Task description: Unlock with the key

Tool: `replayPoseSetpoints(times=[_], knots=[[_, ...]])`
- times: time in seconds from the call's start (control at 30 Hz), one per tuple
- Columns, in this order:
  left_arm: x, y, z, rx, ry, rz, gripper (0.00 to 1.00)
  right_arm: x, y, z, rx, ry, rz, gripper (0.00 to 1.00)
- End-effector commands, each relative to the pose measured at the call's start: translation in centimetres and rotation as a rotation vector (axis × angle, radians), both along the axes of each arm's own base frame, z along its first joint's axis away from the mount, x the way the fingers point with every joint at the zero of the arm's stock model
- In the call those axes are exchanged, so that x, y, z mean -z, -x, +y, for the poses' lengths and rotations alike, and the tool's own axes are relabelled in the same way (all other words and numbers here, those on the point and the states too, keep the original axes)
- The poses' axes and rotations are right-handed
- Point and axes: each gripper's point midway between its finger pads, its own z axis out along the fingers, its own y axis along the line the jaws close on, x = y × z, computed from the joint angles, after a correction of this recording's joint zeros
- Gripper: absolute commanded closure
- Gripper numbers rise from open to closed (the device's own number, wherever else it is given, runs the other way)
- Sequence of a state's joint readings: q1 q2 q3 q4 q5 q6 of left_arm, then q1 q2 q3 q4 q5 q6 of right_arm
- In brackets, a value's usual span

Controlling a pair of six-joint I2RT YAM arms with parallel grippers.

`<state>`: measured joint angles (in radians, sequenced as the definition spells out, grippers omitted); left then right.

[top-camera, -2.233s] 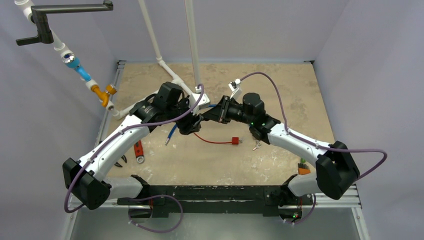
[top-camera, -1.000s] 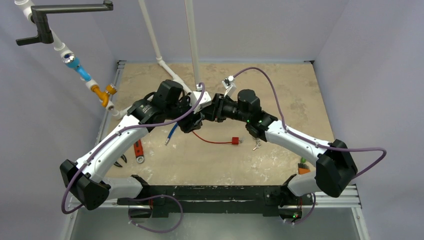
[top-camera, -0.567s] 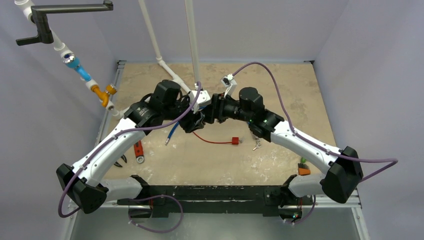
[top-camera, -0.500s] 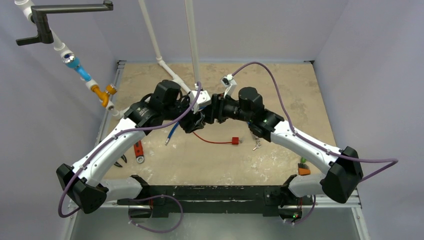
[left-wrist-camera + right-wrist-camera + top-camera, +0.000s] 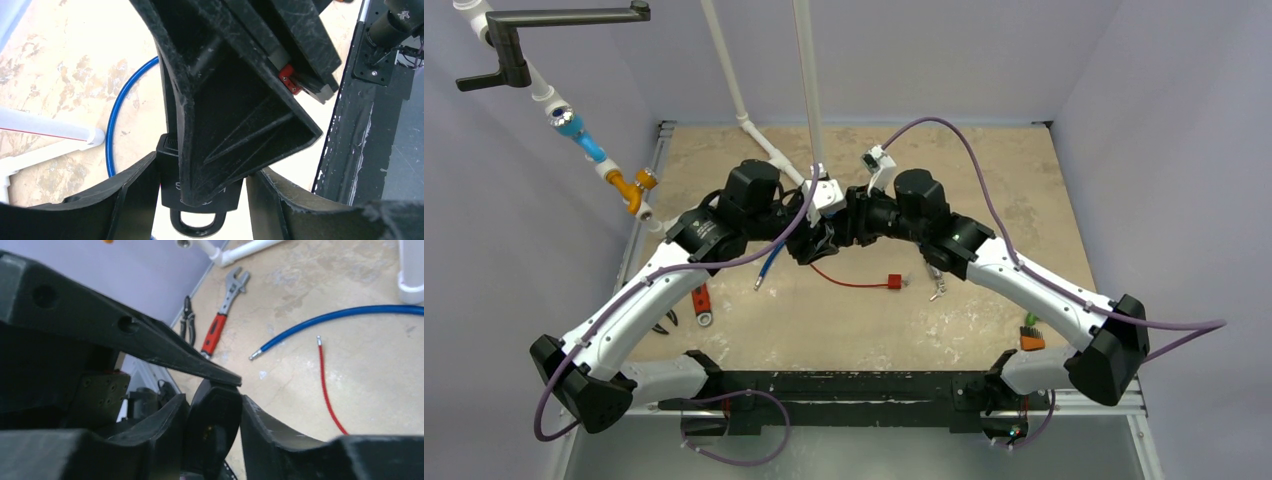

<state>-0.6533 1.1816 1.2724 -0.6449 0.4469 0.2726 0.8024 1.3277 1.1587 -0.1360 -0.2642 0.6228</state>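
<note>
Left gripper is clamping the black padlock by its flat sides, shackle pointing back toward its palm. Right gripper is crowding in right against those fingers, and I cannot tell whether it is gripping anything. I'm judging the padlock heavy, rigid and slick, so the body sides are looking like the firmest hold.

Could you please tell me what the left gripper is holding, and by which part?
The left gripper holds a black padlock by its body; the shackle is free.
</note>
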Motion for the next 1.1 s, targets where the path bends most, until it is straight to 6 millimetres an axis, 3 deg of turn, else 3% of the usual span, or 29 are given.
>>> replayPoseSetpoints(times=[0.0, 0.07, 0.17, 0.2, 0.23, 0.27, 0.3, 0.37, 0.53, 0.7, 0.9, 1.07], knots=[[-8.7, -1.1, -1.5, 0.024, 0.223, -0.256, 1.00, 2.4, 2.7, 0.7, -0.115, 0.042, 0.080, 0.81], [-8.5, -1.2, -1.5, 0.018, 0.219, -0.250, 1.00, 2.1, 3.1, 0.8, -0.132, 0.023, 0.082, 1.00], [-7.8, -1.0, -1.4, 0.012, 0.216, -0.212, 0.99, 1.5, 3.3, 0.5, -0.129, 0.006, 0.075, 1.00], [-7.4, -0.8, -1.4, 0.008, 0.214, -0.186, 0.90, 1.3, 3.4, 0.3, -0.126, 0.008, 0.072, 1.00], [-7.0, -0.5, -1.4, 0.007, 0.211, -0.158, 0.70, 1.3, 3.5, 0.1, -0.130, 0.022, 0.077, 1.00], [-6.5, -0.1, -1.3, 0.008, 0.211, -0.121, 0.42, 1.3, 3.6, -0.1, -0.140, 0.034, 0.082, 1.00], [-5.8, 0.6, -1.3, 0.025, 0.212, -0.081, 0.20, 1.4, 3.8, -0.3, -0.148, 0.049, 0.093, 1.00], [-4.3, 1.9, -1.3, 0.051, 0.220, -0.001, 0.09, 1.5, 4.2, -0.5, -0.169, 0.076, 0.114, 1.00], [-2.3, 4.2, -1.7, 0.094, 0.303, 0.086, 0.01, 2.5, 5.1, -1.2, -0.193, 0.159, 0.184, 1.00], [-1.5, 4.1, -2.8, 0.091, 0.359, 0.133, 0.00, 2.4, 5.0, -1.7, -0.170, 0.198, 0.204, 1.00], [1.9, 4.6, -2.7, 0.036, 0.371, 0.158, 0.00, 1.2, 4.1, -1.9, -0.127, 0.227, 0.202, 1.00], [2.4, 4.5, -3.2, 0.020, 0.416, 0.110, 0.00, 0.7, 3.5, -1.3, -0.103, 0.216, 0.212, 1.00]])
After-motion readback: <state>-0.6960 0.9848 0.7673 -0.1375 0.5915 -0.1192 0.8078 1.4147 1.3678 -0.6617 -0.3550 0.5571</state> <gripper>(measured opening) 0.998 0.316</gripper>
